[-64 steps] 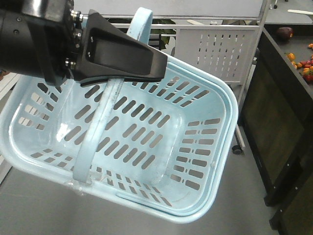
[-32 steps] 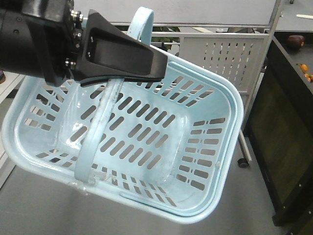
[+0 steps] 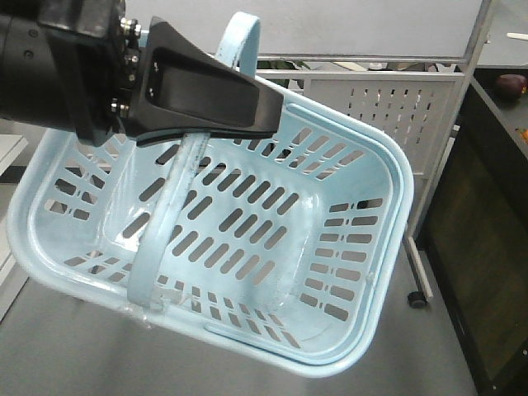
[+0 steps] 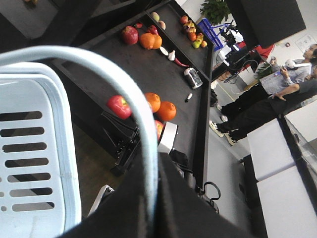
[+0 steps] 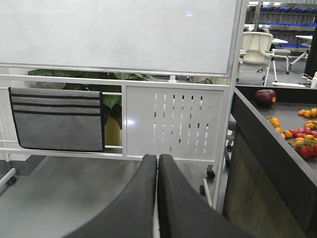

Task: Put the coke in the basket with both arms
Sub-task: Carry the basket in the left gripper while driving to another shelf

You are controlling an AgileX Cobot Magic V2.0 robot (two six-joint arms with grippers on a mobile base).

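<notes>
Progress: early stage. The placement itself is not done.

Left pincer (image 3: 262,115): pinching the hoop handle (image 3: 161,235) of the basket (image 3: 394,206). In the left wrist view the pale blue hoop runs down between the two black fingers. The basket hangs tilted from this grip, its open side turned towards the front camera and grey floor (image 3: 74,346) below it.

Basket contents: none. The slotted bottom and walls show bare.

Coke: not visible in any view, so its position cannot be stated. The black counter (image 4: 148,74) in the left wrist view carries loose fruit (image 4: 159,106) and a few other small items; no red bottle can be made out among them.

Right pincer (image 5: 157,161): fingers pressed together with nothing between them, pointing at a white perforated partition (image 5: 173,124).

Outstanding, by my assessment: find the coke, have the free right arm take it, and set it in the basket that the left arm holds. One half of the two-arm arrangement is in place. The other half has not begun.
</notes>
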